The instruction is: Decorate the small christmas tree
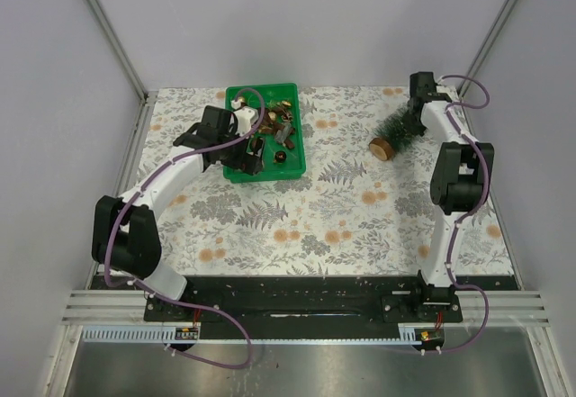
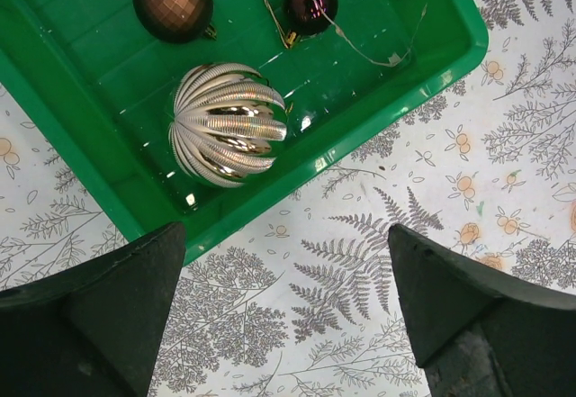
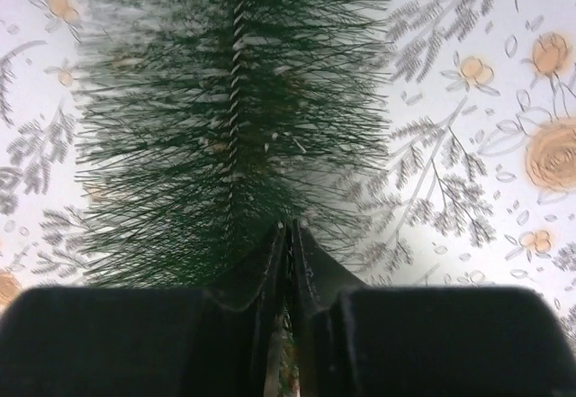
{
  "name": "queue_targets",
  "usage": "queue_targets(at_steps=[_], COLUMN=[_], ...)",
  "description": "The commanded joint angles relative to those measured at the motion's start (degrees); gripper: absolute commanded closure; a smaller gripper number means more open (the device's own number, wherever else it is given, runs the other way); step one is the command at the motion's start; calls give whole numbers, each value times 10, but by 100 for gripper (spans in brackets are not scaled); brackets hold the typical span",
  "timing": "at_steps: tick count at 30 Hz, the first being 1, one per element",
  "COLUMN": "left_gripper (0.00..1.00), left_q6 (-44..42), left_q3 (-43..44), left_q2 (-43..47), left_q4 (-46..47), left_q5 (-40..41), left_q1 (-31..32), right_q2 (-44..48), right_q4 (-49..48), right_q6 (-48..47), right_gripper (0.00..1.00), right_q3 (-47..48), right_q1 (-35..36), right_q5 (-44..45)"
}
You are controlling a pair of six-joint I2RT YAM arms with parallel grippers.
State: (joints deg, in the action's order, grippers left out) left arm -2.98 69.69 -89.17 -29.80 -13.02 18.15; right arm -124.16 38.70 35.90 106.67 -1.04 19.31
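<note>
The small christmas tree [image 1: 399, 132] lies on its side at the right of the table, its wooden-slice base [image 1: 382, 148] pointing toward the middle. My right gripper [image 1: 418, 109] is shut on the tree's tip; in the right wrist view the fingers [image 3: 290, 231] pinch the wire stem, with the dark green bristles [image 3: 234, 118] fanning out ahead. My left gripper [image 1: 251, 151] is open and empty over the near left corner of the green tray [image 1: 263, 177]. In the left wrist view a ribbed silver bauble [image 2: 227, 124] lies in the tray [image 2: 108, 91] just ahead of the open gripper [image 2: 286, 244].
The tray also holds a faceted brown bauble [image 2: 173, 1], a dark purple bauble [image 2: 310, 3], thin wire strands and several more ornaments [image 1: 277, 122] at its far end. A fern-patterned tablecloth [image 1: 306, 217] covers the table. Grey walls stand close on both sides.
</note>
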Motion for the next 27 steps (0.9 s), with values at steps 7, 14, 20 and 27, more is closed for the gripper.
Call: queue_targets(at_steps=[7,14,20,27], left_gripper=[1,1,1,1], left_q6=[4,10,11,14], left_q3=[30,26,20,27], left_q2=[4,10,19,25], left_q4=[22,4,4,-7], left_q5=[40,36,35,33], left_q1=[5,5,5,6], right_q2=[232,297,292,294], right_q4=[-131,-161,-159,-144], right_q6=[-29,-69,-101,-142], right_gripper=[95,99,100,100], right_q3=[-235,-333,-341,-318], right_q1=[137,264,357,412], right_q5=[50,149,220,230])
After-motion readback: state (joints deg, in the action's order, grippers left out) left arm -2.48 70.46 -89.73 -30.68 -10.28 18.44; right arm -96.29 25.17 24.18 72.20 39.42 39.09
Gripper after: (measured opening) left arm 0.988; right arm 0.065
